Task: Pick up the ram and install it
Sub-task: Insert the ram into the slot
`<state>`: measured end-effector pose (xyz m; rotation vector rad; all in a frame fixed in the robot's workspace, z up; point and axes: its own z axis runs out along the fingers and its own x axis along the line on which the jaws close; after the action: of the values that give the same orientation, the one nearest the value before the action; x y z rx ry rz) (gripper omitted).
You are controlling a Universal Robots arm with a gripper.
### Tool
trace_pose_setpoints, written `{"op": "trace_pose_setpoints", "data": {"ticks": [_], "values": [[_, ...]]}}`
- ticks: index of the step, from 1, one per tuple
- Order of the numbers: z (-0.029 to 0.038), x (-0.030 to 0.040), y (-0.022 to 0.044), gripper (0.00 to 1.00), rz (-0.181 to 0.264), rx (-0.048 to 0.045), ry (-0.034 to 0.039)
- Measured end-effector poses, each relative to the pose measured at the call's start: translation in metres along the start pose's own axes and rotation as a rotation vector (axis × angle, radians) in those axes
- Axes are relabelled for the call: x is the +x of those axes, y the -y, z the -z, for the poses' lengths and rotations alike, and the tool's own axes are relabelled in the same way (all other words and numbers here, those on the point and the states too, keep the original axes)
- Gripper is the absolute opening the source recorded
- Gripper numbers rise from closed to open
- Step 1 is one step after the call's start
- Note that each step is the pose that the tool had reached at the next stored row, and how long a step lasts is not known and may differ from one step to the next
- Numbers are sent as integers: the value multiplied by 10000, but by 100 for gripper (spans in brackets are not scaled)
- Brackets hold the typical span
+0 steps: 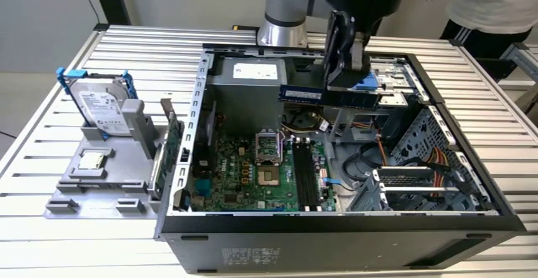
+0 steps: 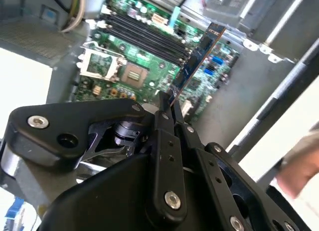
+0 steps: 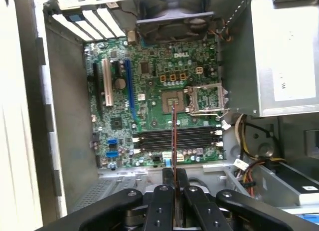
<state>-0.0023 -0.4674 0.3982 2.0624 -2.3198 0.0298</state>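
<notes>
The ram point(image 1: 326, 95), a long dark-blue stick with white stickers, hangs level above the open computer case point(image 1: 336, 224), over the far part of the green motherboard point(image 1: 252, 177). My gripper point(image 1: 343, 81) is shut on the ram's top edge. In both wrist views the ram point(image 2: 197, 56) point(image 3: 173, 133) shows edge-on, reaching out from between the shut fingertips point(image 2: 160, 111) point(image 3: 164, 177) toward the board. The black memory slots point(image 1: 304, 177) point(image 3: 179, 138) point(image 2: 144, 36) lie below the stick, and there is a gap between them.
On the exterior view's left, a grey holder point(image 1: 101, 180) carries a silver hard drive in a blue frame point(image 1: 99, 104), a small chip point(image 1: 91, 159) and a green card with a metal bracket point(image 1: 172, 142). A drive cage point(image 1: 407, 186) and cables fill the case's right. A person point(image 1: 496, 7) stands at the back right.
</notes>
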Motion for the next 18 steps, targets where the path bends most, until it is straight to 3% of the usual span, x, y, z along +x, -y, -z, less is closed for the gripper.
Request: {"op": "trace_pose_setpoints", "data": {"ticks": [2, 9, 14, 18], "values": [[-1, -1, 6, 0, 24, -15, 164], [1, -25, 3, 0, 179, -32, 445], [1, -30, 4, 0, 242, -15, 521], [0, -32, 7, 0, 259, -16, 534]]}}
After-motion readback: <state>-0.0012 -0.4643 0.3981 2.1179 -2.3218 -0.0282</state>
